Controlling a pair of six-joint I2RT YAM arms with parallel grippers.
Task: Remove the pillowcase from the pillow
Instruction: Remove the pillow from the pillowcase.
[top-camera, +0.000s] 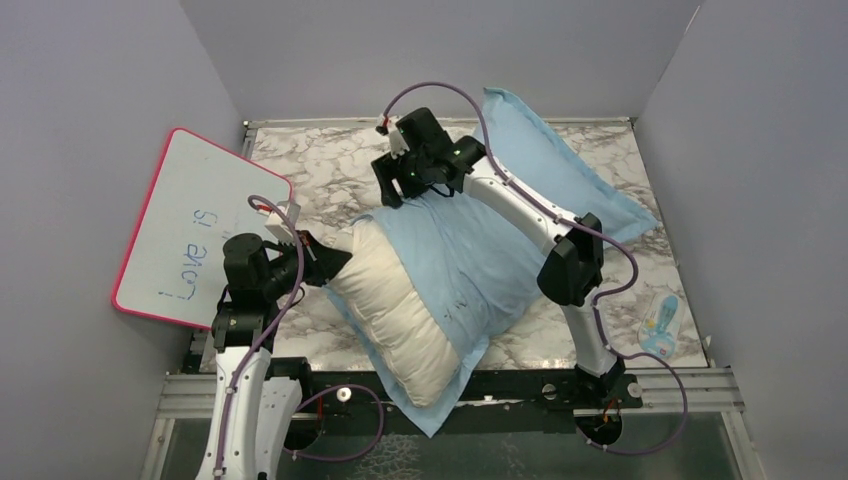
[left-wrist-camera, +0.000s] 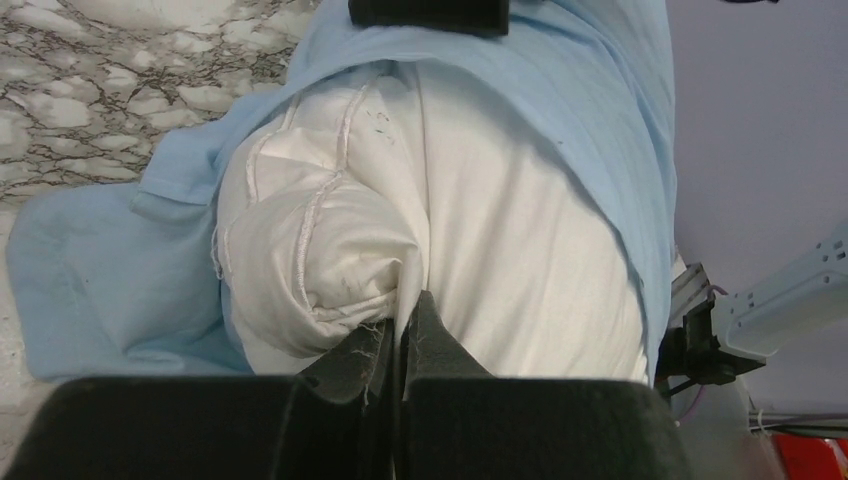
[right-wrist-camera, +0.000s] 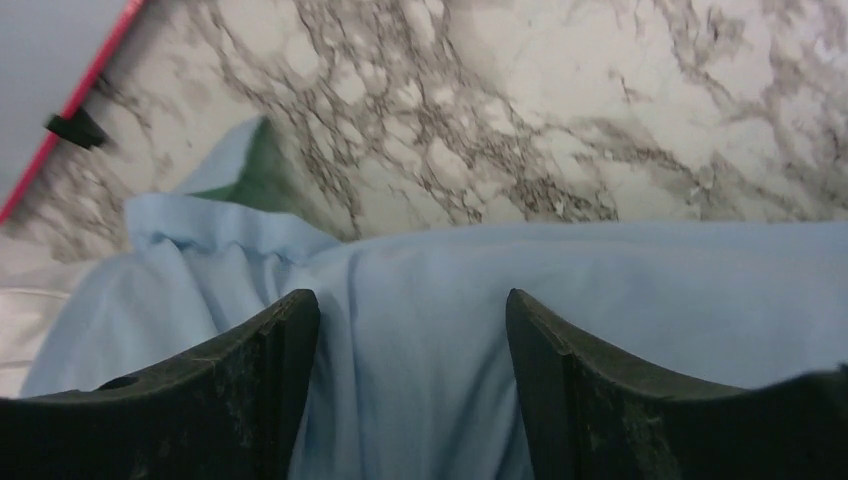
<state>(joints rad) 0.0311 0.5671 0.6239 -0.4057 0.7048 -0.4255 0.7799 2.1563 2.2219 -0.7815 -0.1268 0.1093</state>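
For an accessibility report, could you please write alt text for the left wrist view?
The left gripper pinches a bunched corner of the plump cream-white pillow, which bulges from the light blue fabric pillowcase on a veined marble table.

Left gripper (left-wrist-camera: 405, 320): jaws pinched together on a gathered corner of the pillow (left-wrist-camera: 480, 230). The pillow's near end bulges bare, stitched seams visible. Pillowcase (left-wrist-camera: 560, 90) wraps it behind and lies slack at left on the marble table (left-wrist-camera: 90, 80).
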